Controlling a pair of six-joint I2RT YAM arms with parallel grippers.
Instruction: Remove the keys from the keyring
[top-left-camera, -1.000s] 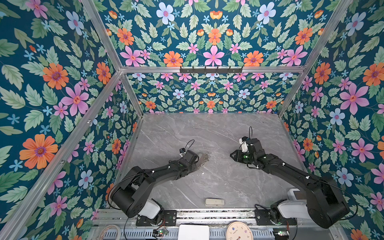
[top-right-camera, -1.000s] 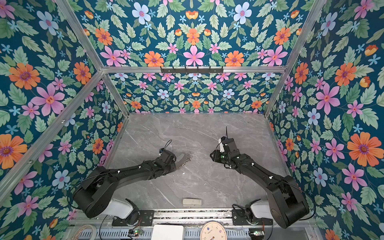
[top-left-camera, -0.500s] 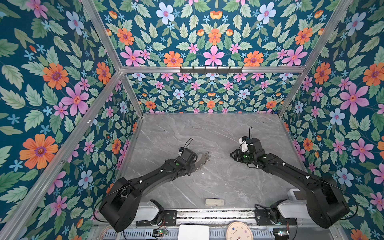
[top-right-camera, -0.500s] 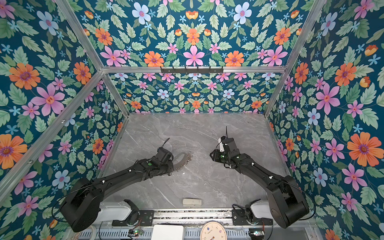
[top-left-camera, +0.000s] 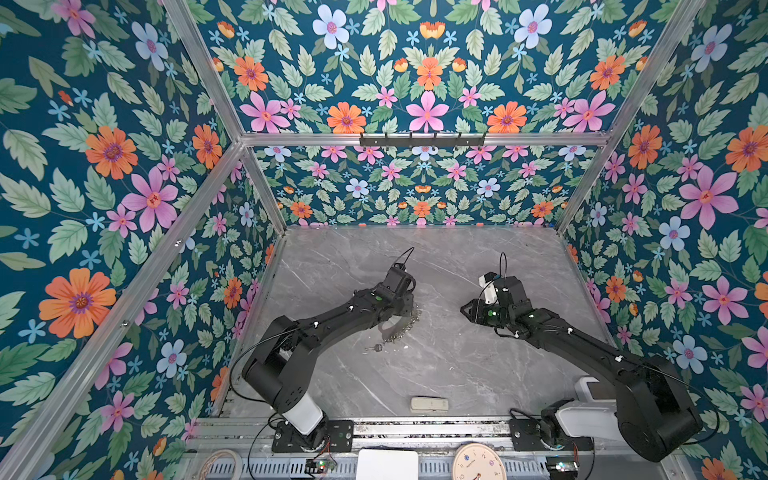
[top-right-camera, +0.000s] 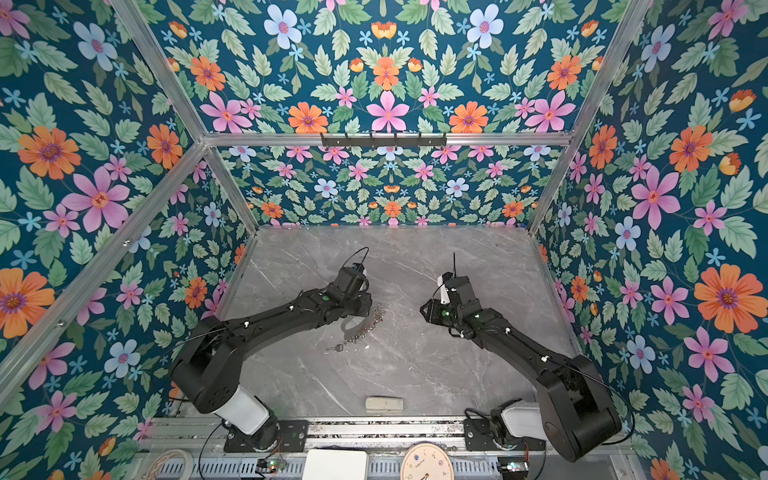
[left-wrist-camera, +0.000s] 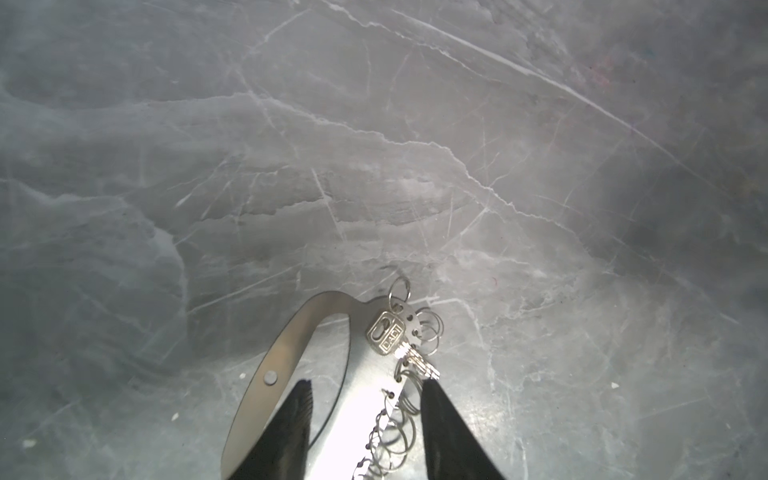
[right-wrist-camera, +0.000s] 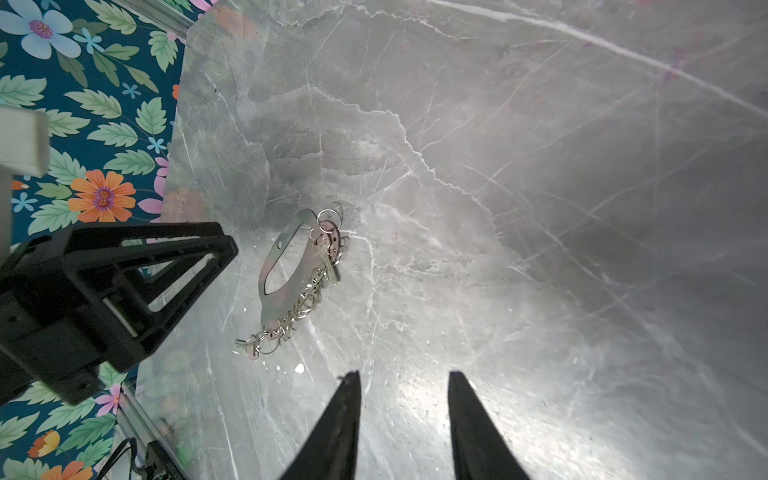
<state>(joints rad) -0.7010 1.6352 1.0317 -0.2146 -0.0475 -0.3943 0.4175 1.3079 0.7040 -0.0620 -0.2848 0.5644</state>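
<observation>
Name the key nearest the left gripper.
The stamped-head key on the keyring's plate, just ahead of the left gripper; the other key lies at the end of the chain.

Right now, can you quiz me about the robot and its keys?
1. True or false: the keyring lies on the table.
2. Which jaws stand over the keyring? A: the left arm's jaws. B: the right arm's jaws.
3. What do the right arm's jaws hold?
Key: 1 true. 2 A. 3 Nothing; they are open and away from the keyring.
</observation>
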